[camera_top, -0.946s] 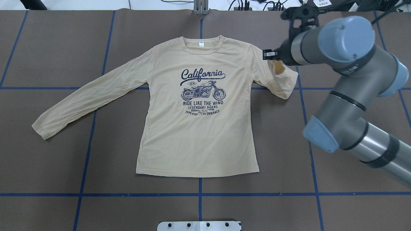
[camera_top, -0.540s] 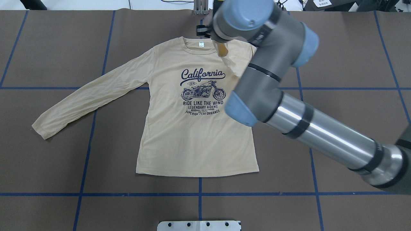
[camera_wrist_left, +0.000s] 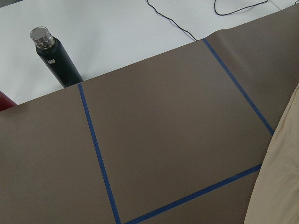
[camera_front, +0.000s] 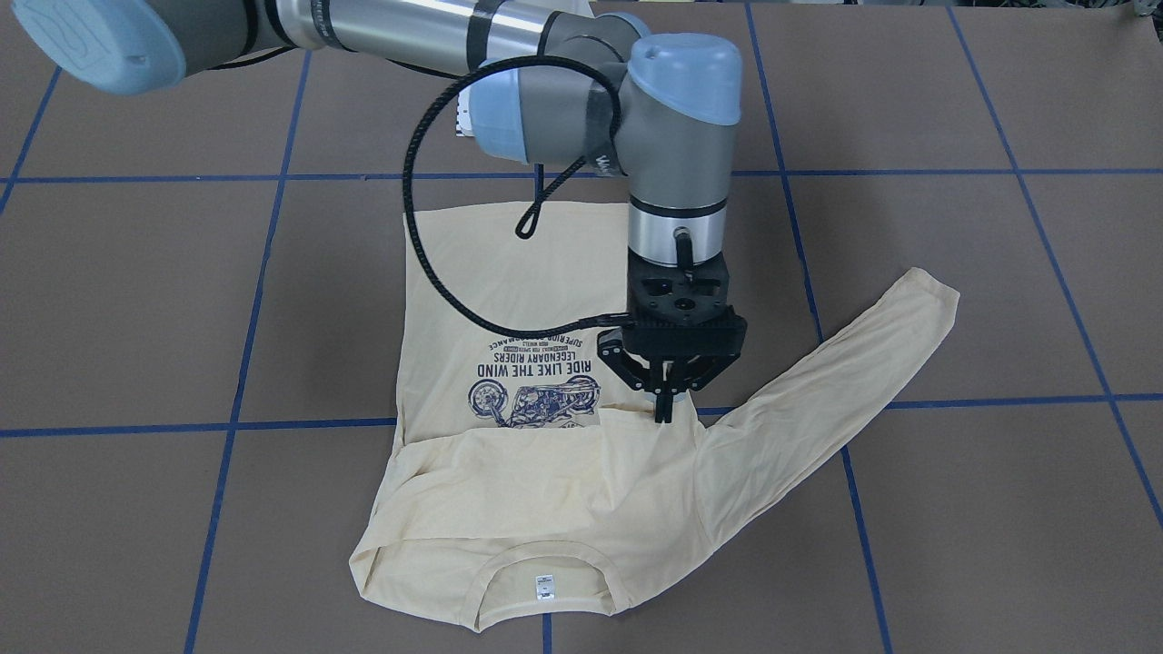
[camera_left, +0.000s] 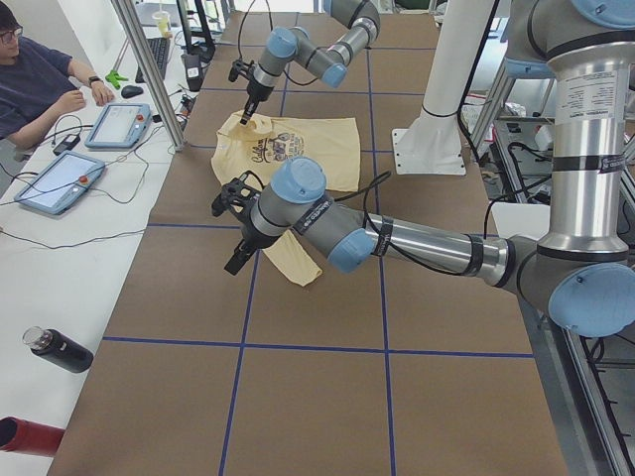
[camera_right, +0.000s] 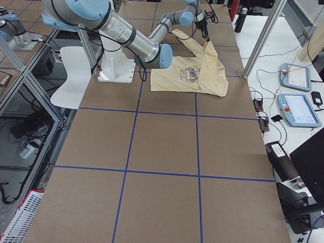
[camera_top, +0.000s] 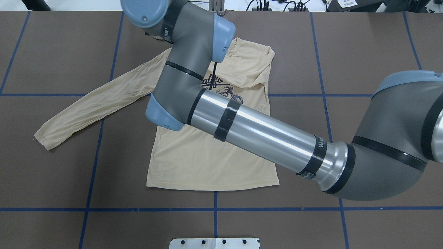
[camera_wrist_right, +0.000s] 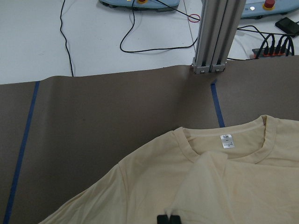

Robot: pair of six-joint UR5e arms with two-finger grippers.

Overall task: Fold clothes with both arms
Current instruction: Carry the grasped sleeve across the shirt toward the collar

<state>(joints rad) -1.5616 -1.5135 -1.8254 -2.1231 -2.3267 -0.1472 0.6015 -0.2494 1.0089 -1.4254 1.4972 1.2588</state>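
Observation:
The cream-yellow long-sleeved shirt (camera_top: 207, 166) lies print-up on the brown table, and it also shows in the front view (camera_front: 491, 282). My right gripper (camera_front: 665, 411) is shut on the cuff of the shirt's right sleeve (camera_front: 545, 463). It holds the cuff high over the chest, so the sleeve lies folded across the top of the print. In the right wrist view the fingertips (camera_wrist_right: 168, 219) pinch fabric below the neck label (camera_wrist_right: 226, 140). The left sleeve (camera_top: 97, 103) lies stretched out flat. My left gripper (camera_left: 234, 264) hovers by that sleeve's cuff. I cannot tell whether it is open.
A black bottle (camera_wrist_left: 56, 58) stands off the brown mat near the left arm. An operator (camera_left: 30, 79) sits at the far side with control tablets (camera_left: 119, 124). An aluminium post (camera_wrist_right: 212, 32) stands at the table's far edge. The white pedestal (camera_right: 116, 66) is on the robot's side.
My right arm has swung left across the shirt, carrying the right sleeve cuff from the right shoulder over the chest. The sleeve now lies folded over the upper print.

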